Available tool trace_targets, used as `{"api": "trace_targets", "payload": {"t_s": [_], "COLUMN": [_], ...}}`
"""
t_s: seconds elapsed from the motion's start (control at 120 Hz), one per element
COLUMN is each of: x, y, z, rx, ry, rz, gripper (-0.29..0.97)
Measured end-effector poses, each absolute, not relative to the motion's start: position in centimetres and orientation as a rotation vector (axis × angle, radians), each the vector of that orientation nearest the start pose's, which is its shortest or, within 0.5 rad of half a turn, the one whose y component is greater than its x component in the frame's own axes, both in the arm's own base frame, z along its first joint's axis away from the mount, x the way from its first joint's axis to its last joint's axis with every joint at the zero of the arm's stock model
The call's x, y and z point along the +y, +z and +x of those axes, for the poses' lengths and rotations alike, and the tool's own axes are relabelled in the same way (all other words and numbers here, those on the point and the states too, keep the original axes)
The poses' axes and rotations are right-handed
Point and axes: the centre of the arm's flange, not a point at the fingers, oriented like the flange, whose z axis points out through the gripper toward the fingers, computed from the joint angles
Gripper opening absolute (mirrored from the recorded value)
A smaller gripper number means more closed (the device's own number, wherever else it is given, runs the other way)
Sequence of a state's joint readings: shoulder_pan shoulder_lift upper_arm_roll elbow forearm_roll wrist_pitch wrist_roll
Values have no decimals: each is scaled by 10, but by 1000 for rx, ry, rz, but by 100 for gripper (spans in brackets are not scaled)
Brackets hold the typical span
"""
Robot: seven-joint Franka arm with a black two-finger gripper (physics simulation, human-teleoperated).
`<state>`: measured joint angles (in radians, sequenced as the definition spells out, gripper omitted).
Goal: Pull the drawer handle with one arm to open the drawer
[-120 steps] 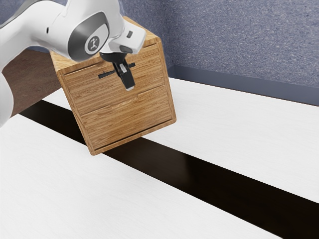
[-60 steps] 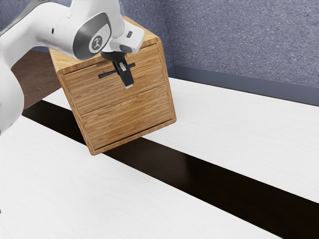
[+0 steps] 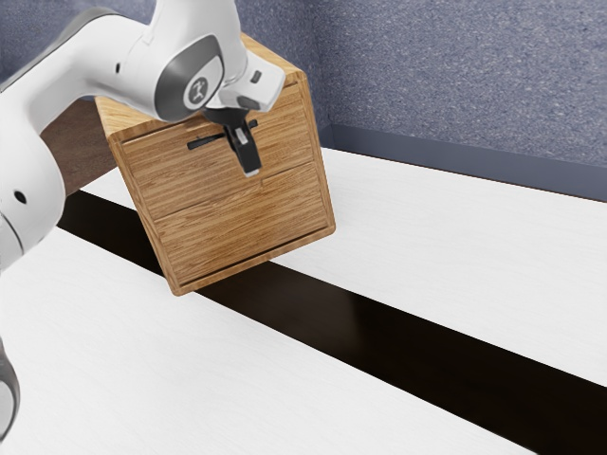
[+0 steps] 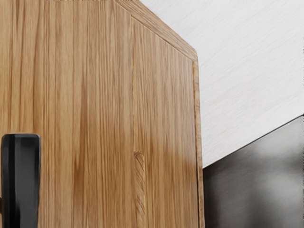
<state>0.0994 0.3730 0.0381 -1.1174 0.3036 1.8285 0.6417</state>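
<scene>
Gripper (image 3: 248,163): positioned at the front of the wooden drawer cabinet (image 3: 273,68), directly against the upper drawer (image 3: 285,133). It overlaps the drawer handle (image 3: 204,142), a black bar that extends out from behind the gripper toward the exterior view's left. Whether the gripper is clamped on the handle or released cannot be told.

Upper drawer: front sits flush with the cabinet frame, shut. The lower drawer (image 3: 242,223), just beneath the gripper, is likewise flush.

Wrist view: one end of the drawer handle (image 4: 20,180) lies close under the hand, against wood grain.

Worktop (image 3: 427,237): white, crossed by a black stripe (image 3: 379,332) that passes under the cabinet, below the gripper.
</scene>
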Motion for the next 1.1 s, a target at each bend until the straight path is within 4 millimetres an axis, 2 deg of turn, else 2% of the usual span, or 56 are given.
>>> {"api": "trace_targets", "payload": {"t_s": [0.492, 0.75, 0.867, 1.1], "x": [110, 90, 88, 87], "y": [642, 647, 647, 653], "z": [672, 670, 669, 654], "rx": [741, 781, 786, 784], "ry": [-219, -213, -204, -171], "rz": [-2613, -2606, -2608, -2617], "gripper": [52, 44, 43, 40]}}
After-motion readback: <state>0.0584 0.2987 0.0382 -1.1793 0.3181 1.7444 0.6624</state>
